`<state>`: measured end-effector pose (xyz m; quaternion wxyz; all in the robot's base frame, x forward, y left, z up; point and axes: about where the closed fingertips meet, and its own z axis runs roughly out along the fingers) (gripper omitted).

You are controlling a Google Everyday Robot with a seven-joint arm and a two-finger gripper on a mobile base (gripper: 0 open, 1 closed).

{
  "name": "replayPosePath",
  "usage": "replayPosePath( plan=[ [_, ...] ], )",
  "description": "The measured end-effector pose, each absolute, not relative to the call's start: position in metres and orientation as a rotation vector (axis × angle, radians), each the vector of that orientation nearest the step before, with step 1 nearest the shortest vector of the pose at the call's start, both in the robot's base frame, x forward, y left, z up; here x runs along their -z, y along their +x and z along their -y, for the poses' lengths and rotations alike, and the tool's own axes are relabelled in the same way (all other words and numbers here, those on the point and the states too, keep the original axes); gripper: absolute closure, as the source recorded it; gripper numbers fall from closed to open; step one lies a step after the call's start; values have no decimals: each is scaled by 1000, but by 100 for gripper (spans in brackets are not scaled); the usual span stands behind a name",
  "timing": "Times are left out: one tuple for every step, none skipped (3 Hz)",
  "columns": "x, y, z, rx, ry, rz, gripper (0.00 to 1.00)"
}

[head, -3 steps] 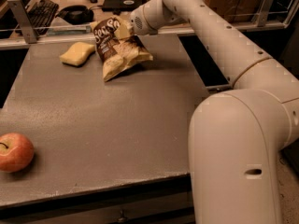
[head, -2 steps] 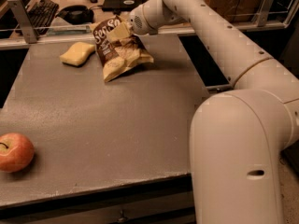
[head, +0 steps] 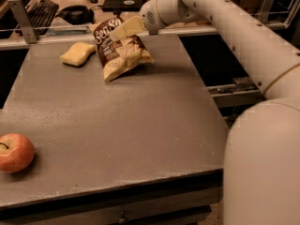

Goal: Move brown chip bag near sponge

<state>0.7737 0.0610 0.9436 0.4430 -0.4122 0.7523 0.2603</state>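
Observation:
The brown chip bag [head: 123, 55] stands tilted at the far end of the table, its lower tan end on the surface and its top raised. My gripper [head: 123, 31] reaches in from the right and is open at the bag's upper edge, over the white lettering. The pale-yellow sponge [head: 77, 53] lies flat on the table just left of the bag, a short gap apart.
A red-orange apple [head: 15, 152] sits at the near left edge of the grey table [head: 140, 125]. Behind the table's far edge are a keyboard [head: 40, 11] and a dark round object [head: 75, 14]. My arm [head: 234, 27] spans the right side.
The gripper has opened wider and moved up, while the bag has barely shifted, holding about the same spot beside the sponge. The apple and the sponge have not moved.

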Motion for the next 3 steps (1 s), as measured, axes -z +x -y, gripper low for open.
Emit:
replayPosePath(
  plan=[
    [-953,744,-3,-547,-977,-1858,0],
    [-950,704,91,-426,-865,-1899,0],
    [-949,707,86,-435,-870,-1899,0]
  ],
)
